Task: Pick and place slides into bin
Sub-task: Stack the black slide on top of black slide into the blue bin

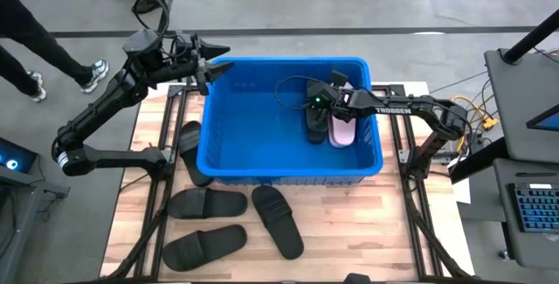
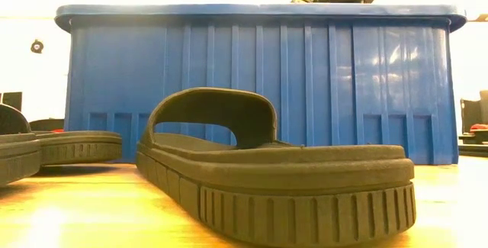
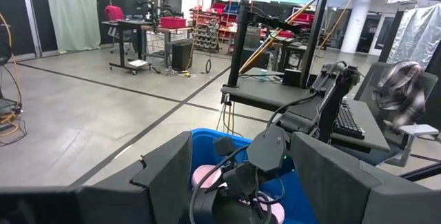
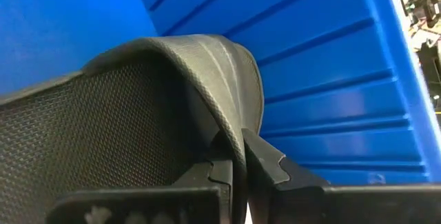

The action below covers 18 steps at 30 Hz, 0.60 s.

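The right tool (image 1: 325, 109) is down inside the blue bin (image 1: 262, 166), on its right side, clamped on the strap of a black slide (image 4: 200, 65) that lies just beside a pink slide (image 1: 342, 129). The left tool (image 1: 210, 67) hovers over the bin's far left corner, fingers spread. Four black slides (image 1: 278, 221) lie on the tabletop (image 1: 367, 232) left of and in front of the bin.

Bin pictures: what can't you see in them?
- High view: the black slide under the right end effector is partly covered by it.
- High view: one slide lies half under the bin rim.
- Low view: the bin's wall hides its inside.
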Motion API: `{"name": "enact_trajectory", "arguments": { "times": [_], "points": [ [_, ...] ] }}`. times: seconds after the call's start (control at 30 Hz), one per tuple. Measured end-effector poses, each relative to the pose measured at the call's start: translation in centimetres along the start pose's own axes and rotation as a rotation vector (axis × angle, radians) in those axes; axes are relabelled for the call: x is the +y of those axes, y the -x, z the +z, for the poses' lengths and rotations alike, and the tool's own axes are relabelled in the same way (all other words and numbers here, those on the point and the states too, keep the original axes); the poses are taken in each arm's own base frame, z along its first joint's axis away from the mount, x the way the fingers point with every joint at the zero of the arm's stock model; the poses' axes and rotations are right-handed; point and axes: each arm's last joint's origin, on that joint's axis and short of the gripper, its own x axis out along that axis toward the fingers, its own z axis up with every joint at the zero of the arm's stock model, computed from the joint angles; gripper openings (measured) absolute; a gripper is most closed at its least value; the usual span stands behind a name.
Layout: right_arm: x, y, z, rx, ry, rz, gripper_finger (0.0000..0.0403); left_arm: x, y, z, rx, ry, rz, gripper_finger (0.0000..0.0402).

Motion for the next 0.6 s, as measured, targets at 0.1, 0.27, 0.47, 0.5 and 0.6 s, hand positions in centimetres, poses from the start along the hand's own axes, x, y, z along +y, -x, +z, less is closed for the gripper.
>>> {"name": "enact_trajectory", "arguments": {
  "times": [0.1,0.27,0.47,0.5,0.6],
  "points": [
    [0.4,-0.4,-0.5,0.001,-0.002,0.008,0.0009,0.0,0.0,0.0,0.0,0.0,0.0,0.0233],
    [1.0,-0.8,-1.2,-0.014,-0.008,0.046,0.0009,0.1,-0.1,-0.1,0.002,0.001,0.002,0.0233],
    [1.2,-1.0,-1.5,-0.014,-0.008,0.046,0.0009,0.3,-0.5,-0.3,0.013,0.006,0.005,0.0233],
    [1.3,-1.0,-1.6,-0.013,-0.007,0.046,0.0009,0.3,-0.6,-0.3,0.017,0.008,0.006,0.0233],
    [1.4,-1.2,-1.9,-0.009,-0.006,0.046,0.0009,0.4,-0.9,-0.5,0.024,0.012,0.006,0.0233]
  ]
}}
